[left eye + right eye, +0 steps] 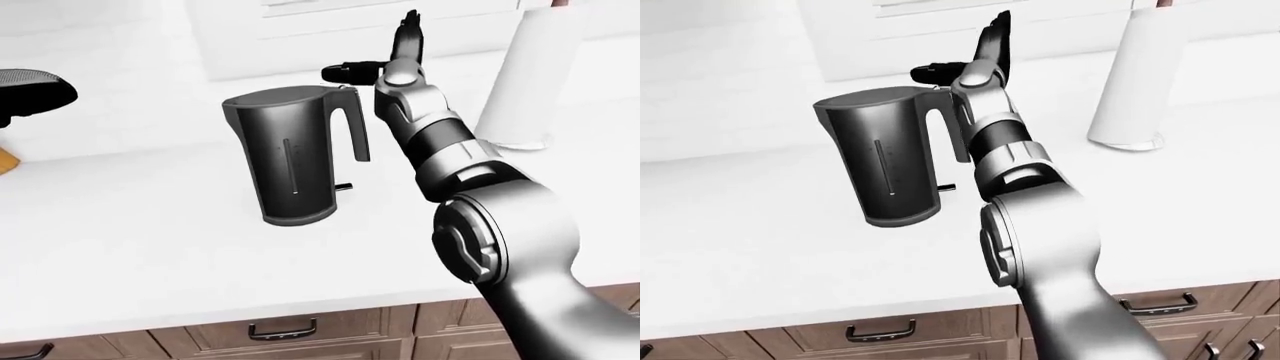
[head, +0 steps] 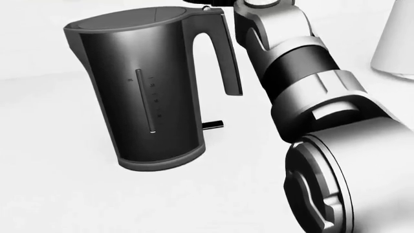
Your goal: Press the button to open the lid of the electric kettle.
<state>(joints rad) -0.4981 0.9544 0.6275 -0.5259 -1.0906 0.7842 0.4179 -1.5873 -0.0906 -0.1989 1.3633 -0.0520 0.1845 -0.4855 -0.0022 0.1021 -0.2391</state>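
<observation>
Hand (image 1: 385, 52) above kettle (image 1: 290, 154) handle

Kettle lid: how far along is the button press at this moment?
Done: the right arm has reached the dark grey electric kettle on the white counter. In hand: the right hand hovers just above the top of the handle, one dark finger pointing over the small button; contact cannot be told. Left: the lid lies flat and closed, so the press has not opened it yet.
</observation>
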